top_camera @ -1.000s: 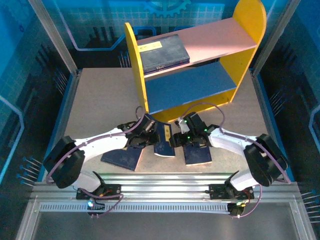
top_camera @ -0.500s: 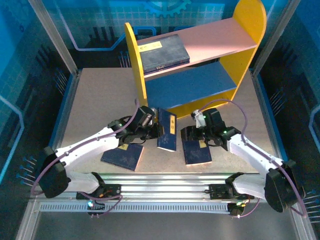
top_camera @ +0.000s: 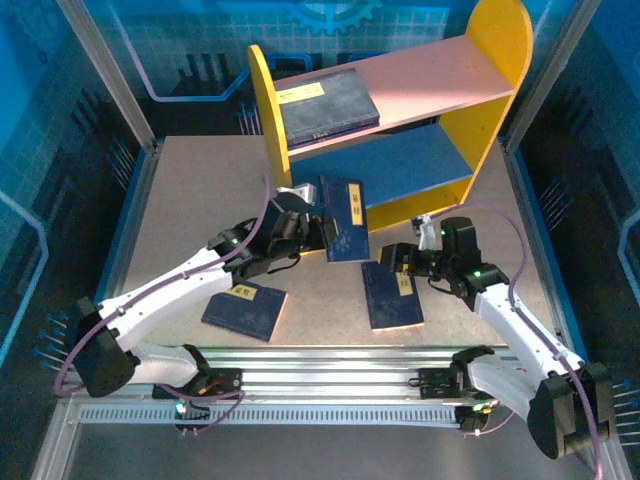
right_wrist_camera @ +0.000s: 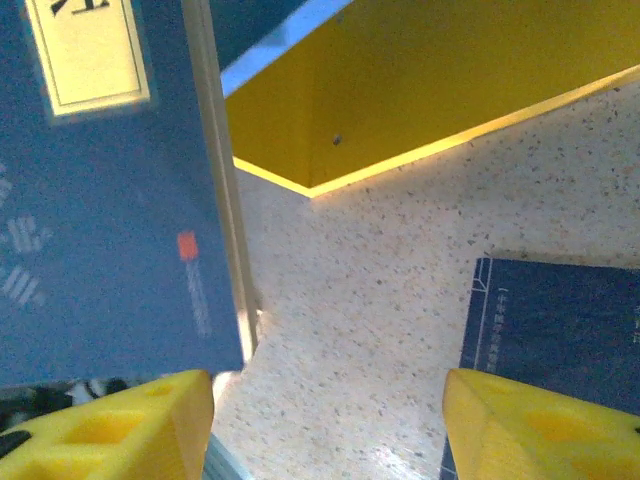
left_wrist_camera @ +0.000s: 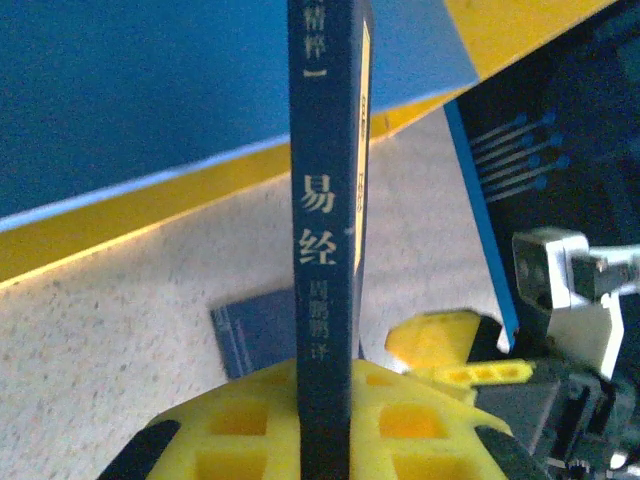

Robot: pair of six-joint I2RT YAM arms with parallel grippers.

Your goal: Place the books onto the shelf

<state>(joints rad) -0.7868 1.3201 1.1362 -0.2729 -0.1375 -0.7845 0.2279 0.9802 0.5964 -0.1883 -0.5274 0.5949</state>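
1. The step in hand looks like carrying one book to the shelf. The left gripper is clamped on one edge of a navy book, holding it upright off the desk, just in front of the blue lower board
2. The right gripper hangs with its fingers apart and nothing between them, over the far edge of a second book that lies flat on the desk
3. A third book lies flat beside the left arm, and a fourth book already rests on the pink upper board
4. Next, I judge, the left arm has to steer the held book past the yellow side panel and into a tier, keep it from tipping, then let go. The right gripper has to come down on an edge of the second book
5. From the left wrist, the spine hides how deep the fingers bite. The right wrist view cuts the second book off at the frame's edge. The held book is perhaps close to the lower board, but from above I cannot tell the gap
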